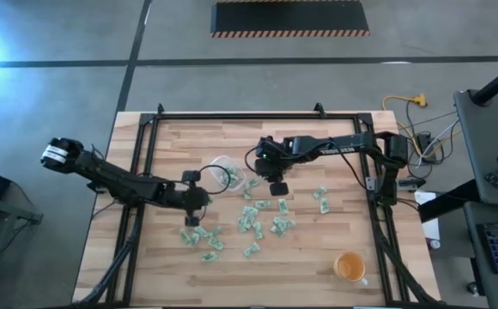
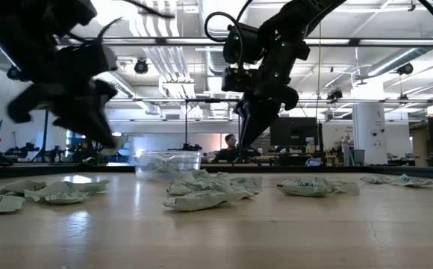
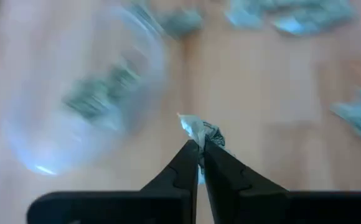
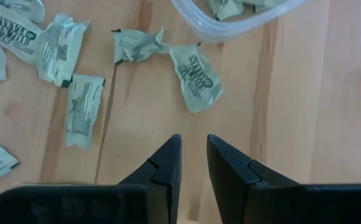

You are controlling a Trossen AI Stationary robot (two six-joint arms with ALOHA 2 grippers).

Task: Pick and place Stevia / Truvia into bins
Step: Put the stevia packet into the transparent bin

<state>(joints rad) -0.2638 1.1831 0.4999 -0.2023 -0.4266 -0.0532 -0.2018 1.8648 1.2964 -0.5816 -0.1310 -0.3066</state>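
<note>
A packet [image 3: 200,130] is pinched in the closed left gripper [image 3: 199,151] beside the tub [image 1: 224,173], apparently above the tabletop [image 1: 318,257]. The right gripper [image 4: 193,152] is held slightly open, empty, over loose packets [image 1: 262,225].

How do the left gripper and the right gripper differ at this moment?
The left gripper is shut on a packet; the right gripper stands slightly open and holds nothing. The left gripper is beside the clear tub, on its left in the high view; the right gripper is on the tub's other side, above loose packets on the table. Both have dark fingers and are off the table.
</note>
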